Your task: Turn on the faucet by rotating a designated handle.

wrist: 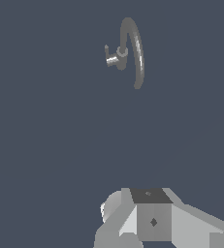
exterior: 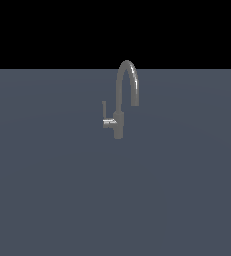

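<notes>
One faucet (exterior: 121,100) with one handle (exterior: 106,117) on its exterior view's left stands on a plain slate-grey bench (exterior: 47,200); black beyond. Gripper (wrist: 152,218) state: cannot tell.

A dull-grey gooseneck faucet (wrist: 135,51) stands on a plain slate-blue surface (wrist: 50,145), seen from above, its small L-shaped handle (wrist: 111,57) jutting from the body. Grey robot hardware (wrist: 154,220) is well apart from it.

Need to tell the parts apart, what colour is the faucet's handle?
Grey: the handle has a shiny pale stub and a dull slim rod. Clearest in the exterior view.
</notes>
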You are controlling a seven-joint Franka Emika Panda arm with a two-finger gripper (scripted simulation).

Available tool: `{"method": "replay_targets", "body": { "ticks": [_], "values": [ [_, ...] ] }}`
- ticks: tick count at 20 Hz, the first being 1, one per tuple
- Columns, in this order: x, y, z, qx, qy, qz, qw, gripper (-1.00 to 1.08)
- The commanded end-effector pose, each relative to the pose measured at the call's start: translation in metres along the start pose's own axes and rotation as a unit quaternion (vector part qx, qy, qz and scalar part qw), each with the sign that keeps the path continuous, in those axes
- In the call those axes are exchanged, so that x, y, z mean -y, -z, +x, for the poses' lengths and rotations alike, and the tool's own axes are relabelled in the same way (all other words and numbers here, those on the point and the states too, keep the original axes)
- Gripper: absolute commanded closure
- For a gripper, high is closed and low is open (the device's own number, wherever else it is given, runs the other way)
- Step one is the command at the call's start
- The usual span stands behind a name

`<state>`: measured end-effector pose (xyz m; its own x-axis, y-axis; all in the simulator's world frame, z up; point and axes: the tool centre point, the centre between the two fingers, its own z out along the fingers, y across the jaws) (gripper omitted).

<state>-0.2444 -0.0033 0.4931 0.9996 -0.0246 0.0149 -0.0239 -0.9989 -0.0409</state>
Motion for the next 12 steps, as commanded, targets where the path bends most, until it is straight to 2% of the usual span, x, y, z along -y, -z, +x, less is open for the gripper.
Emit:
{"method": "replay_targets", "body": {
  "ticks": [1,12],
  "values": [
    [0.0,0.0,0.0,0.0,0.0,0.0,1.0,1.08],
    [-0.0012,0.0083,0.0064,-0.008,0.008,0.018,0.9998,1.08]
  ]
}}
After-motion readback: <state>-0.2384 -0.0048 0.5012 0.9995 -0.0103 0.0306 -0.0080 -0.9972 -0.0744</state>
